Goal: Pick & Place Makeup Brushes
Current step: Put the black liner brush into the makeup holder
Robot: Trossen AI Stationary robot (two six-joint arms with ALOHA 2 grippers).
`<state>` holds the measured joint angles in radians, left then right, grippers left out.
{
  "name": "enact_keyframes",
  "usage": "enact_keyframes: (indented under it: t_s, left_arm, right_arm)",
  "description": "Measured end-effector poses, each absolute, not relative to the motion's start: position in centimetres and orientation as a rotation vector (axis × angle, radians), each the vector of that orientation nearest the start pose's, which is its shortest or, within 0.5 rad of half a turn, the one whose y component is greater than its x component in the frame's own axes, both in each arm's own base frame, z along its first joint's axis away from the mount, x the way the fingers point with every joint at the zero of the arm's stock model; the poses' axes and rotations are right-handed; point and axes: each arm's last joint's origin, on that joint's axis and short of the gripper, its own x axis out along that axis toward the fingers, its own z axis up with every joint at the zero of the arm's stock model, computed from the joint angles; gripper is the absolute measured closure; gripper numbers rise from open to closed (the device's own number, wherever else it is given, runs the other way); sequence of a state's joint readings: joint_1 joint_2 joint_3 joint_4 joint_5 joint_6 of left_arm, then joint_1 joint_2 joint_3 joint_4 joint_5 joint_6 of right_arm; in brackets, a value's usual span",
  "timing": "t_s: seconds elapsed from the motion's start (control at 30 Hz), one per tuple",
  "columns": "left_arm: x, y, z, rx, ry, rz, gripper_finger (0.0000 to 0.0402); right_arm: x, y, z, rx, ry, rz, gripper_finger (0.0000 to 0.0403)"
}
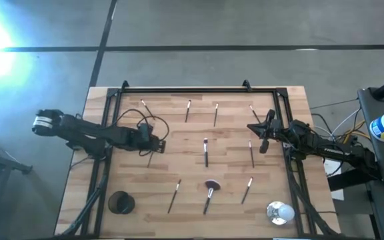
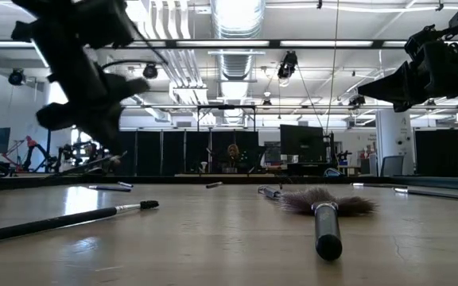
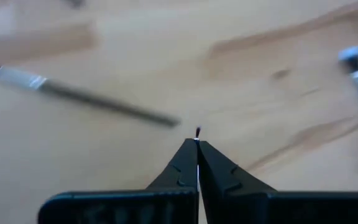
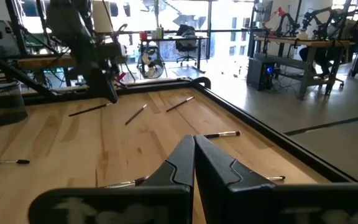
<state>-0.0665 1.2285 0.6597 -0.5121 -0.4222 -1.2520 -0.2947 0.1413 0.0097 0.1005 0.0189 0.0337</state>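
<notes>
A wooden tabletop (image 1: 132, 207) with a dark frame around it is seen from straight above, with about ten thin makeup brushes (image 1: 206, 152) scattered across it, well apart from one another. Four lie in a row near the far edge, two in the middle, and three nearer the front; one of the front ones has a wide fluffy reddish-brown head (image 1: 211, 185). In the level view across the tabletop this fluffy brush (image 2: 325, 208) lies close to the camera, handle end toward it, and a long thin brush (image 2: 62, 221) lies flat to its left. A dark round cup (image 1: 120, 202) stands at the front left, and a shiny round silver-white object (image 1: 280, 213) sits at the front right. The left pincer (image 1: 156, 143) hangs over the left middle of the tabletop, holding a thin brush (image 1: 151, 157); its wrist camera shows the two dark fingers pressed tip to tip (image 3: 197, 146), with the tip of a thin brush showing between them, and a blurred brush (image 3: 82, 96) lying on the wood beyond. The right pincer (image 1: 259, 129) hovers above the right side, near the far-right brushes, its fingers (image 4: 194, 155) also closed together but empty.
</notes>
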Motion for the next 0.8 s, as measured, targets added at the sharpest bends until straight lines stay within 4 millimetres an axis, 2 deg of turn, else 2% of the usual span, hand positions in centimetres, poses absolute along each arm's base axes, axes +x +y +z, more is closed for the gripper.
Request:
enact_keyframes:
  t_s: [0.23,0.4,0.63,0.8]
  left_arm:
    - [24.0,-1.1,21.5,-0.742,0.435,0.733,0.0401]
    - [24.9,-2.9,23.1,-0.628,0.292,0.621,0.0401]
    - [24.4,-6.8,25.8,-0.459,0.223,0.499,0.04]
    - [22.7,-9.4,27.8,-0.399,0.203,0.457,0.0401]
  right_arm:
    - [10.1,-3.1,16.5,0.037,0.026,-0.314,0.0394]
    - [10.1,-3.1,16.5,0.032,0.027,-0.314,0.0394]
    - [10.1,-3.1,16.4,0.029,0.04,-0.314,0.0394]
    - [10.2,-3.1,16.4,0.029,0.042,-0.314,0.0394]
